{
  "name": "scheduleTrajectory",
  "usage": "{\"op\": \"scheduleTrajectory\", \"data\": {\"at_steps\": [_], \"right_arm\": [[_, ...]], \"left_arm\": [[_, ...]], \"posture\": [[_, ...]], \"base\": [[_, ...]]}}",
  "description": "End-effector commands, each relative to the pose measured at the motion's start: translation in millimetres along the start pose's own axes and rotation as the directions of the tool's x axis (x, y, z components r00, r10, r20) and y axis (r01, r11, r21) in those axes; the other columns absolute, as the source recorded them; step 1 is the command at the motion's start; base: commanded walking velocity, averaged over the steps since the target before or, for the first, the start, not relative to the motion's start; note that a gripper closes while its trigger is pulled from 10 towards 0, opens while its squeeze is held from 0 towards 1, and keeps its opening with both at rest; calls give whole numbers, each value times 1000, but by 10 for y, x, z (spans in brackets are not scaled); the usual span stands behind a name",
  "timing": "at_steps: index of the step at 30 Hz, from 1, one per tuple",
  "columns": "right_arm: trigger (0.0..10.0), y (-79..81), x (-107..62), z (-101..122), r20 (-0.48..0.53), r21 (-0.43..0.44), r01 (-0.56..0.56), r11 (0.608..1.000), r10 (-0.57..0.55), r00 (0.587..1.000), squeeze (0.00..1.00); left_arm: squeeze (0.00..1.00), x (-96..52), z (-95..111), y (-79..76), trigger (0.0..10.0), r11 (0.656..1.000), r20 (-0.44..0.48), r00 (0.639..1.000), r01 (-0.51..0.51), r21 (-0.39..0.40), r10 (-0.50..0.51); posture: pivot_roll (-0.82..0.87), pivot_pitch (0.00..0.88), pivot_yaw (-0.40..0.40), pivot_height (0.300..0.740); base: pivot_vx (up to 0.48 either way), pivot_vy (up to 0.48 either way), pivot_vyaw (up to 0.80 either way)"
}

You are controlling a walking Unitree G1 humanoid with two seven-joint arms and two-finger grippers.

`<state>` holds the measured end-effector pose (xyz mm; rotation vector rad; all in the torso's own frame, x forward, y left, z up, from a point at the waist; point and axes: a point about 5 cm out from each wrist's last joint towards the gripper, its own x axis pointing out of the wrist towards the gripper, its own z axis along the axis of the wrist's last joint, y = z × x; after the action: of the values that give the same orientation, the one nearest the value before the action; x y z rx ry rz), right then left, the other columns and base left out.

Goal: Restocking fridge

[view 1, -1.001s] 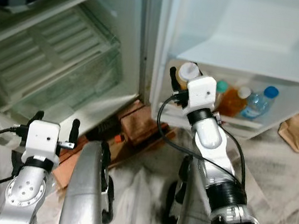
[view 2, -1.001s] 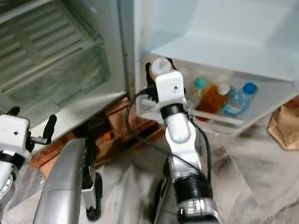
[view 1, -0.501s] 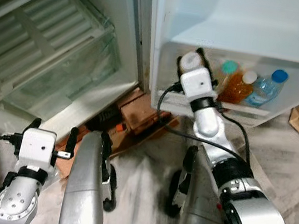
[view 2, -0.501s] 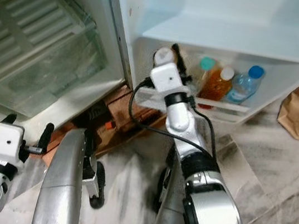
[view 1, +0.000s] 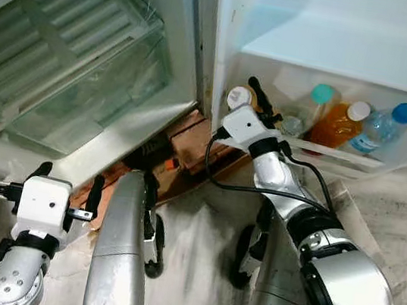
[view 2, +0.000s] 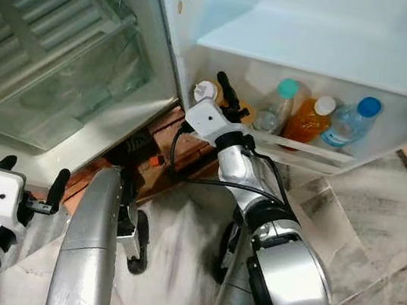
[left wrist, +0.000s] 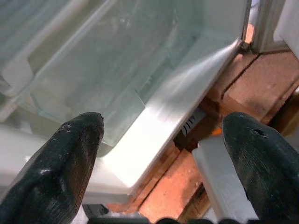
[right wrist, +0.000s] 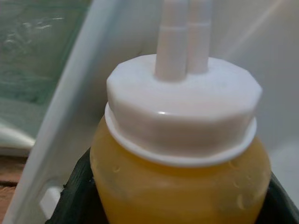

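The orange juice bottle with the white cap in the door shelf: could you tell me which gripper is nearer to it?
Right. The right gripper, shut on a yellow squeeze bottle, is at the door shelf beside the orange juice bottle. The left gripper hangs low before the fridge's crisper drawer.

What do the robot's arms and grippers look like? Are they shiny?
Yes! Both arms are shiny silver metal tubes with black joint rings. Each wrist carries a white boxy block, and black cables loop off it. The left gripper and right gripper each have two long black fingers with rounded tips.
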<state>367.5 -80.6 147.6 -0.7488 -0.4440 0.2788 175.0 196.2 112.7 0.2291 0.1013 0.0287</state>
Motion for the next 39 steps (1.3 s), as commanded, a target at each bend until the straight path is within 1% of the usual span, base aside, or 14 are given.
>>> {"op": "scheduleTrajectory", "data": {"at_steps": [1,4,6,9,16,19,21,22,23,24,27,30,36,39], "right_arm": [[10000,181,-127,-116,-79,31,-57,998,60,995,0],[10000,189,-136,-157,-129,85,-49,995,60,990,0],[10000,150,-160,-249,-210,145,-7,989,38,977,0],[10000,100,-195,-352,-289,189,38,981,19,957,0],[10000,20,-232,-457,-361,218,94,971,-9,932,0],[10000,-1,-245,-497,-402,306,143,941,-8,916,0],[10000,-1,-245,-497,-402,306,143,941,-8,916,0],[10000,-8,-245,-509,-417,373,173,912,-2,909,0],[10000,-8,-245,-509,-417,373,173,912,-2,909,0],[10000,-17,-236,-511,-427,434,203,878,2,904,1000],[10000,-25,-224,-505,-428,449,213,867,0,904,1000],[10000,-102,-148,-464,-419,452,233,861,-26,907,1000],[10000,-477,115,-217,-255,423,241,873,-141,957,1000],[10000,-572,193,-127,-201,419,218,881,-144,969,1000]], "left_arm": [[0,-64,-46,13,10000,1000,-42,999,7,1,-7],[0,-64,-44,9,10000,1000,-44,999,8,-1,-9],[0,-62,-47,4,10000,1000,-50,999,11,-4,-11],[0,-65,-54,5,10000,1000,-57,998,12,-6,-13],[0,-50,-51,11,10000,1000,-64,998,17,-6,-18],[0,-27,-58,5,10000,1000,-64,998,20,-6,-20],[0,-27,-58,5,10000,1000,-64,998,20,-6,-20],[0,-8,-64,3,10000,1000,-64,998,20,-5,-21],[0,-8,-64,3,10000,1000,-64,998,20,-5,-21],[0,17,-69,0,10000,1000,-63,998,21,-4,-21],[0,31,-70,-3,10000,1000,-62,998,21,-3,-21],[0,94,-71,-7,10000,1000,-52,999,15,3,-15],[0,242,-44,-23,10000,1000,-15,1000,2,3,-2],[0,363,-26,-58,10000,1000,11,1000,4,-5,-4]], "posture": [[317,491,118,524],[317,491,118,524],[316,494,120,524],[315,493,121,524],[311,493,124,524],[306,486,124,524],[306,486,124,524],[305,480,124,524],[305,480,124,524],[301,474,124,524],[301,473,124,524],[290,448,117,524],[248,395,102,524],[223,356,93,524]], "base": [[0,0,0],[0,0,0],[0,0,0],[0,0,0],[0,0,0],[0,0,0],[0,0,0],[0,0,0],[0,0,0],[0,0,0],[0,0,0],[0,0,0],[0,0,0],[0,0,0]]}}
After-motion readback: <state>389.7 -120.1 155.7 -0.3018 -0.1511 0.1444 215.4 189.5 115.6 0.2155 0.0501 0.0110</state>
